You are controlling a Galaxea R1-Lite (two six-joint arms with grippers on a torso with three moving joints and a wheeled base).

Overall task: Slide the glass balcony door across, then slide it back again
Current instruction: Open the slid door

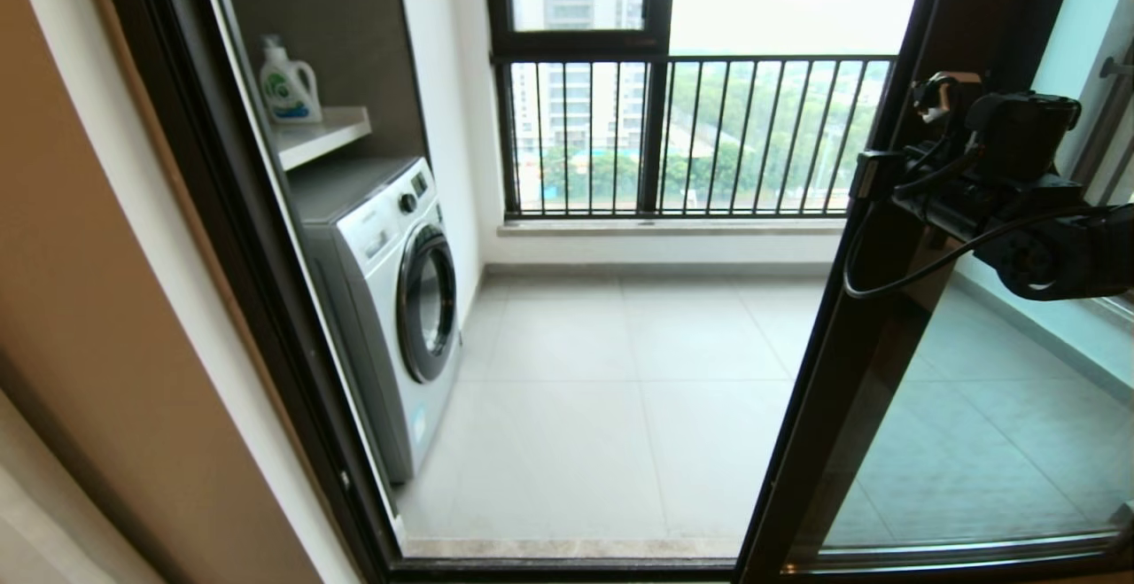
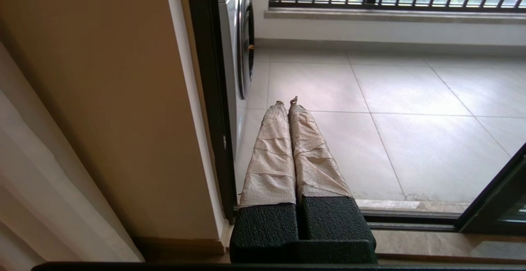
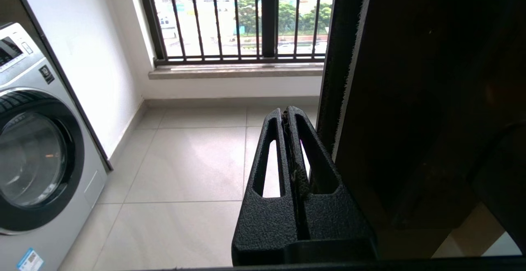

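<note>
Glass balcony door (image 1: 850,371) is seen slid partly aside on the right, the doorway left open. Left gripper (image 2: 287,100) is held low by the frame, fingers pressed together; right gripper (image 3: 285,114), likewise closed, is set against the door's upright, seemingly for pushing.

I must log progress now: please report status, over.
Right gripper shut, against glass balcony door frame edge. Left gripper shut, idle near the wall. Doorway open; nothing in the way.
</note>
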